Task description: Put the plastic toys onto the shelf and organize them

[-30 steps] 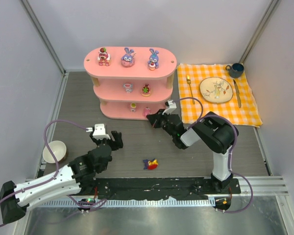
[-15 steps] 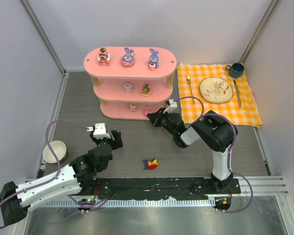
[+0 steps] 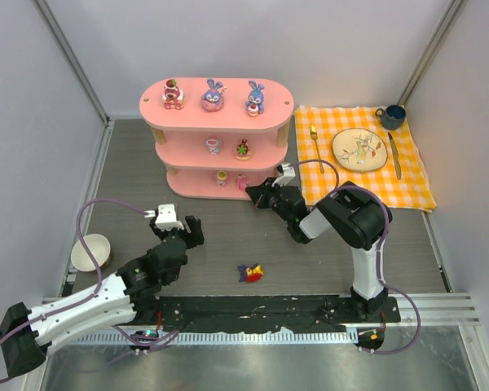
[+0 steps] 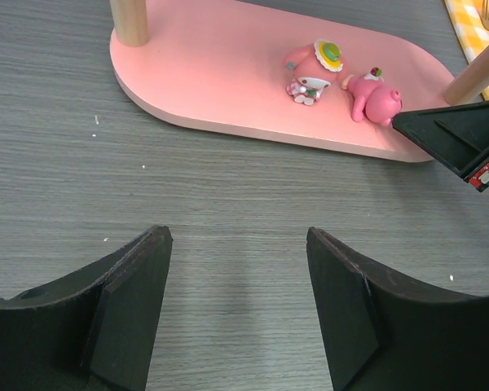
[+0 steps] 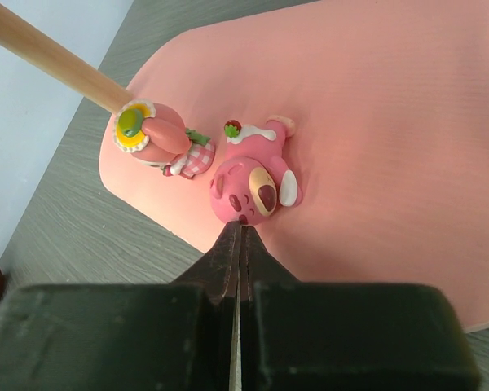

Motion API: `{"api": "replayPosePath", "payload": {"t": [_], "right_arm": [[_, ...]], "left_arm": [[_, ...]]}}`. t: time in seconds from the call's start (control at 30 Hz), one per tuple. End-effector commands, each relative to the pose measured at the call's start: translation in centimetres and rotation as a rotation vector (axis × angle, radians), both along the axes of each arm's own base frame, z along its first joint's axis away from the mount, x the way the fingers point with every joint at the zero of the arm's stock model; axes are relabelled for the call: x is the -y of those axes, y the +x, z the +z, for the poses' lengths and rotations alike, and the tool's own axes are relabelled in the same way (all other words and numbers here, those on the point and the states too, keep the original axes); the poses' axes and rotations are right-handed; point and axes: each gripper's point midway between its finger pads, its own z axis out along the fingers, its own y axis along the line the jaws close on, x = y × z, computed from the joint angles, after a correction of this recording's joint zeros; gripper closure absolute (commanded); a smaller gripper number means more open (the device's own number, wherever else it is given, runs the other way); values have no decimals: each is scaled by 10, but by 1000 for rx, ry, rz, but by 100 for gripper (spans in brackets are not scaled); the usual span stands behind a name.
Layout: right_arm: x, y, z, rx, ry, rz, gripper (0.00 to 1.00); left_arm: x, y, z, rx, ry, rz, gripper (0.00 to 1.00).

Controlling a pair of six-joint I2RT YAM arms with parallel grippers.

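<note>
On the bottom board (image 5: 375,122) of the pink shelf (image 3: 232,114), near its front edge, a pink bear figure (image 5: 253,183) lies toppled with its face up, not standing. Just beside it, a hatted pink figure (image 5: 159,134) stands upright, well away from the wooden posts.

Right claw (image 5: 239,236): clenched, jaws pressed flat together, nothing between them. Its tip sits at the bear's head; I cannot tell whether it touches or stops just short.

Left claw (image 4: 238,236): released, jaws apart and empty, hanging over bare worktop (image 3: 228,236) well short of the shelf.

Other toys: three stand on the top board and two on the middle one. A red-yellow-purple toy (image 3: 250,272) lies on the worktop between the two arms, not yet shelved.

Handling estimate for the bear:
- Hard moulded plastic, so stiff and not fragile.
- Very light; a nudge from a closed tip would likely slide it rather than tip it upright.
- Glossy and rounded all over, so it is probably slippery and liable to squirt out of a pinch on the head.

Best hold, in my judgement: open the jaws and close them across the torso, from side to side, below the wide head. The small cap ornament and the limbs look too small to grip. The front edge is near, so a push outward risks dropping the bear off the board.
</note>
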Motion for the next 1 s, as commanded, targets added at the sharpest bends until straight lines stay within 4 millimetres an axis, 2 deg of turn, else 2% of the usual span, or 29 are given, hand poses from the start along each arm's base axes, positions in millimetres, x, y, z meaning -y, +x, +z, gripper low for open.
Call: {"api": "replayPosePath", "payload": {"t": [0.0,0.97], "right_arm": [[-9,13,29,88,52,8,99],[-27,4,26,78,65,117,99]], "left_arm": [[1,3,8,31,-35,9,28],[-2,3,5,28,-37,14,29]]}}
